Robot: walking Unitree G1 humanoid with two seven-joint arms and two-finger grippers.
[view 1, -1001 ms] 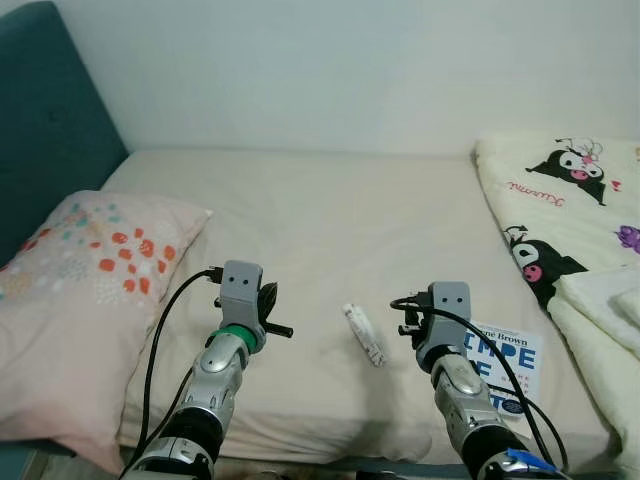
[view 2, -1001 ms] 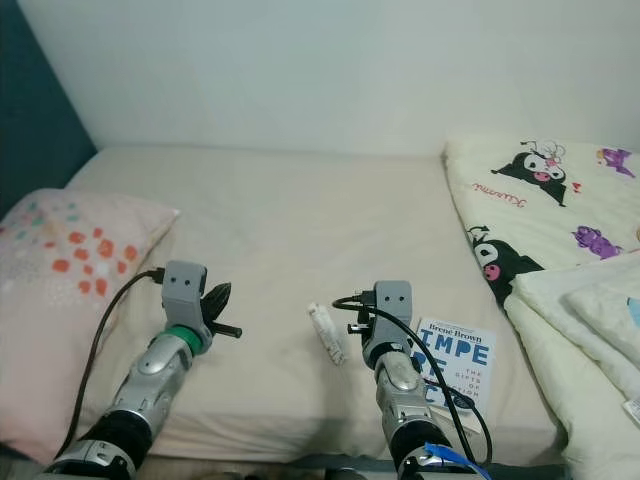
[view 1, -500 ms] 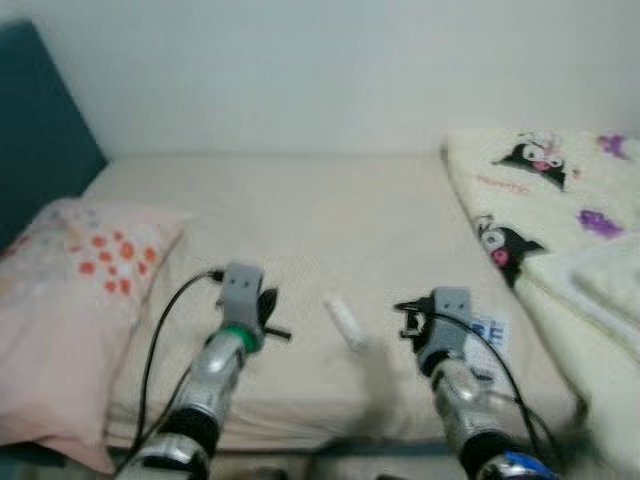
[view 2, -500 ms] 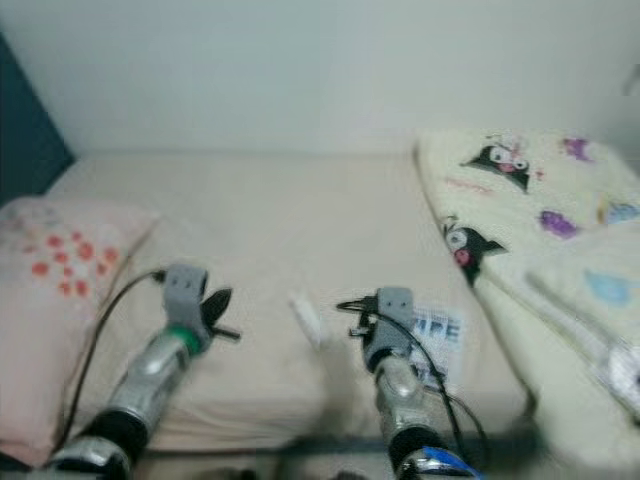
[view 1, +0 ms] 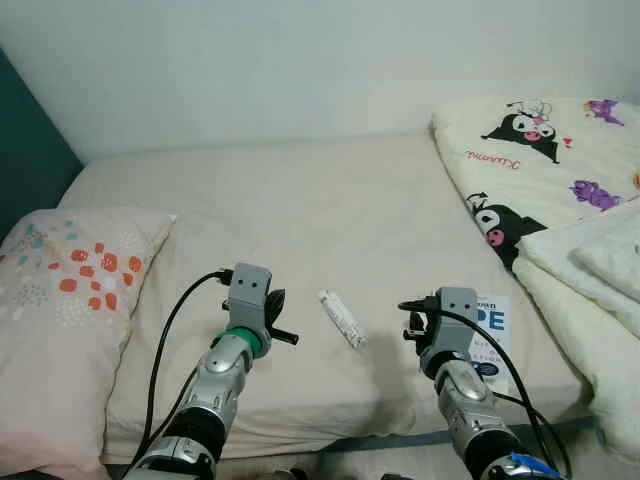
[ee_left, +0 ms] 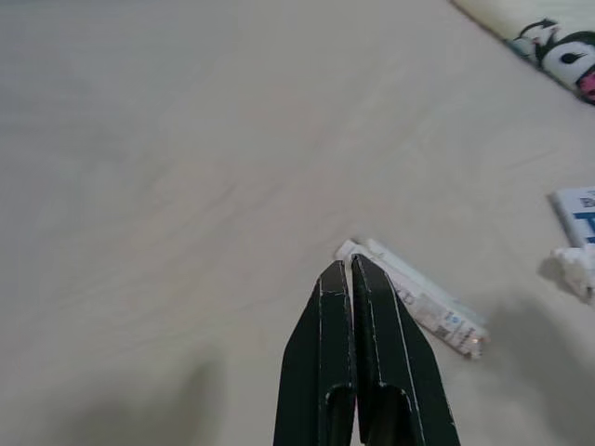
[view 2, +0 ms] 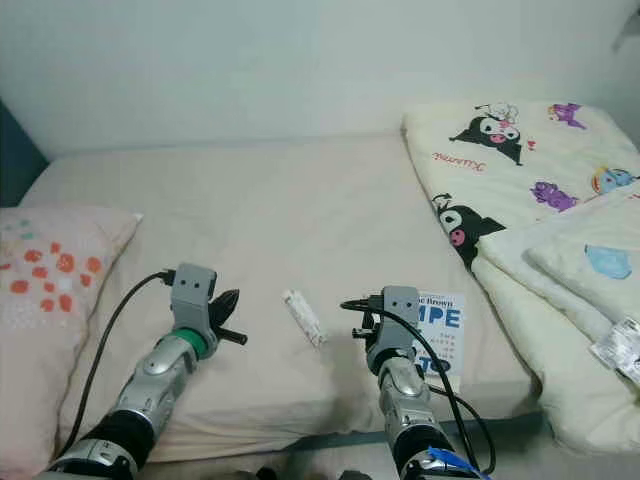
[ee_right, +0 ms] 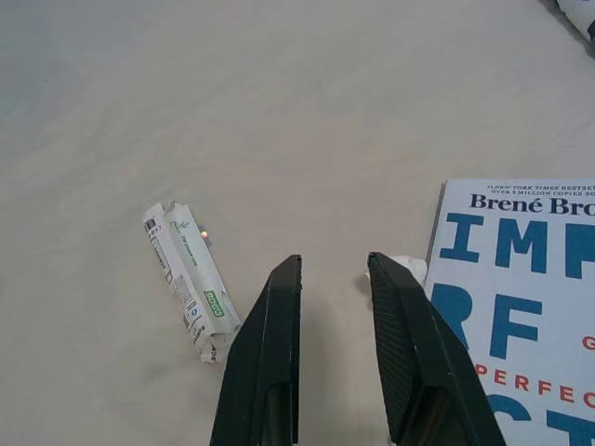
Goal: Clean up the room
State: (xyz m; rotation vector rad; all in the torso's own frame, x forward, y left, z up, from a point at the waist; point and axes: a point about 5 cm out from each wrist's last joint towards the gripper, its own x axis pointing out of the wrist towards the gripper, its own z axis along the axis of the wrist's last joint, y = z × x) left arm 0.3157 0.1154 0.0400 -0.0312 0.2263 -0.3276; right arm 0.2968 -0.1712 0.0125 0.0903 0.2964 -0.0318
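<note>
A small white wrapped tube (view 1: 341, 318) lies on the beige bed sheet (view 1: 300, 220) between my two arms. A white book with blue letters (view 1: 490, 336) lies flat to its right, near the bed's front edge. My left gripper (ee_left: 351, 265) hovers just left of the tube, its fingers pressed together and empty. My right gripper (ee_right: 331, 269) hangs between the tube (ee_right: 190, 277) and the book (ee_right: 509, 307), fingers slightly parted, nothing between them. A small crumpled white scrap (ee_right: 406, 268) lies at the book's corner by the right fingertip.
A floral pink pillow (view 1: 60, 310) lies at the left, beside a teal headboard (view 1: 30, 150). A cream cartoon-print blanket (view 1: 560, 190) is piled at the right. A pale wall runs behind the bed.
The camera has swung to the right and the blur has cleared; the pillow and blanket have shifted left in view. Both arms have shifted right relative to the tube and book.
</note>
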